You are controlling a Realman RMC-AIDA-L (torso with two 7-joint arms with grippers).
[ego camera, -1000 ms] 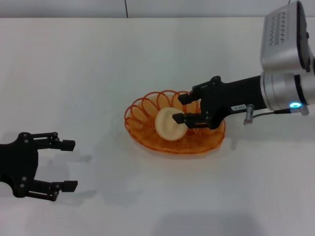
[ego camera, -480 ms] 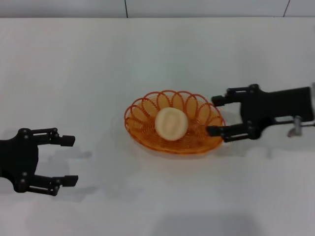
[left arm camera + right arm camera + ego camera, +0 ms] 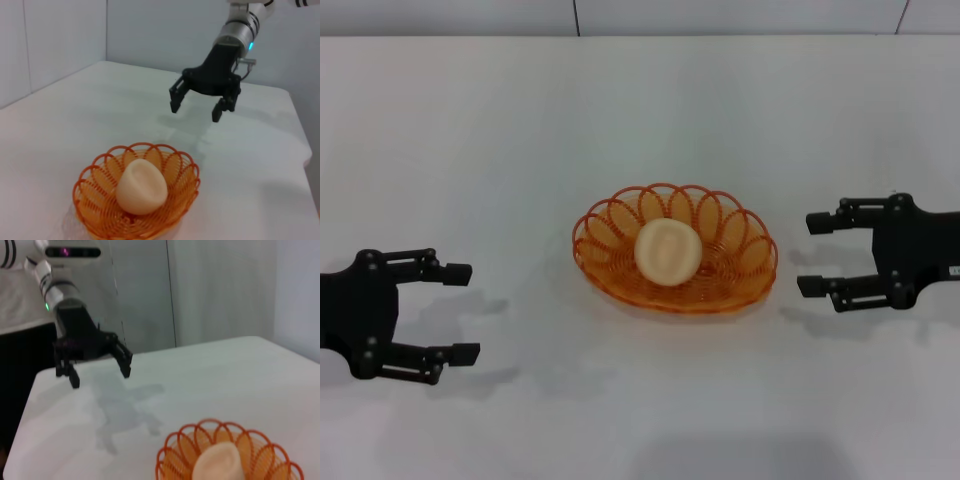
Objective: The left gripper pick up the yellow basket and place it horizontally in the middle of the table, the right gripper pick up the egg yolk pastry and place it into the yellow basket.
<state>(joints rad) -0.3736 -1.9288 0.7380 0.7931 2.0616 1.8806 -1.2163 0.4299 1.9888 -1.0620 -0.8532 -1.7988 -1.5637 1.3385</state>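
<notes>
Cream egg yolk pastry (image 3: 667, 252) in yellow basket (image 3: 750, 275)

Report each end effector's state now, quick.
Left end effector: open, holding nothing, at the table's left side.
Right end effector: open, holding nothing, just right of the yellow basket.

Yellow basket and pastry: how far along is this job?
Both steps look done. The yellow basket sits lengthwise mid-table, and the egg yolk pastry rests inside it. Nothing is in hand: the right hand is open beside the basket, and the left hand is open, well off to its side. Nothing appears left.
</notes>
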